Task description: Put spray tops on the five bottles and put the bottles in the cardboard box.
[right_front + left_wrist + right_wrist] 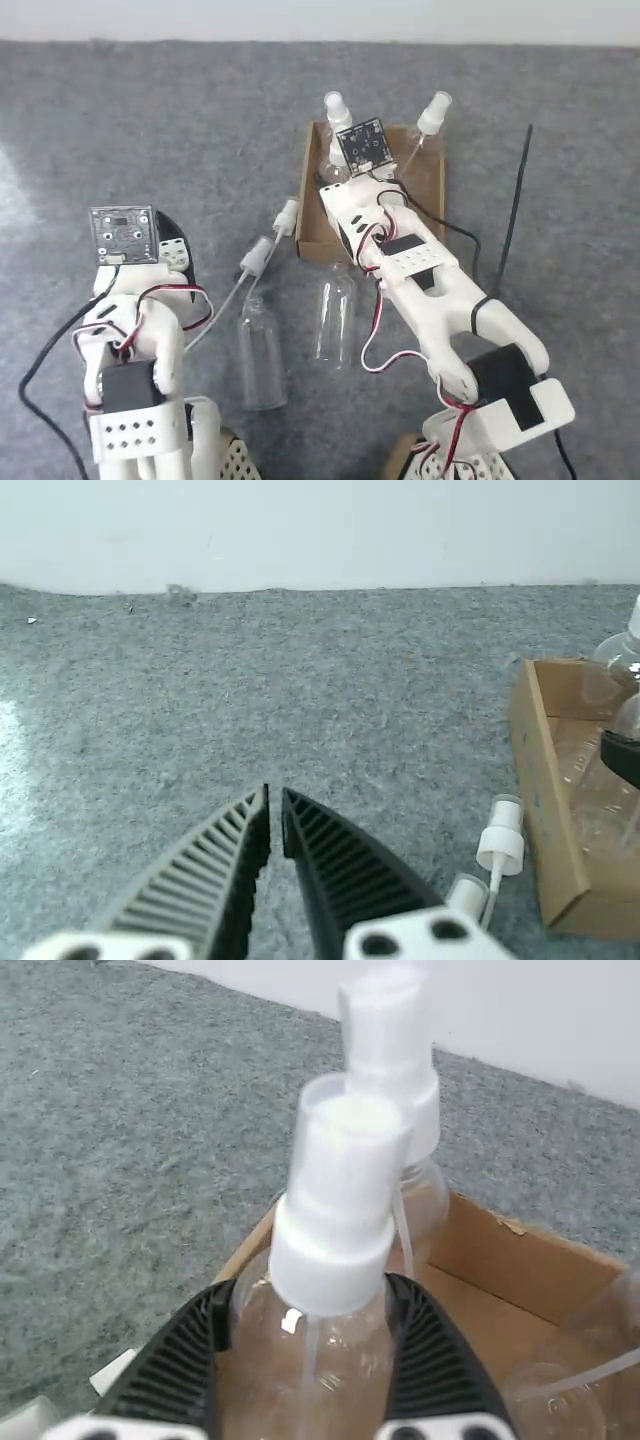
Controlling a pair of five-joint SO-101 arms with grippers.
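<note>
Clearly the right gripper (315, 1335) was opening by a capped bottle's shoulder at the cardboard box's (500, 1255) left side. It looked light, thin, slippery; a gentle hold below the neck seemed safest.

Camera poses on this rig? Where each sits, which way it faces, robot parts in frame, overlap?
High view: fixed overhead, looking down; both arms show, right arm over the cardboard box.
Left wrist view: on the left arm, facing low across the carpet toward the wall; left gripper shut in front.
Right wrist view: on the right arm, facing down into the box; right gripper slightly open by a capped bottle.
Shared: high and left wrist views both show the box and two loose spray tops.
</note>
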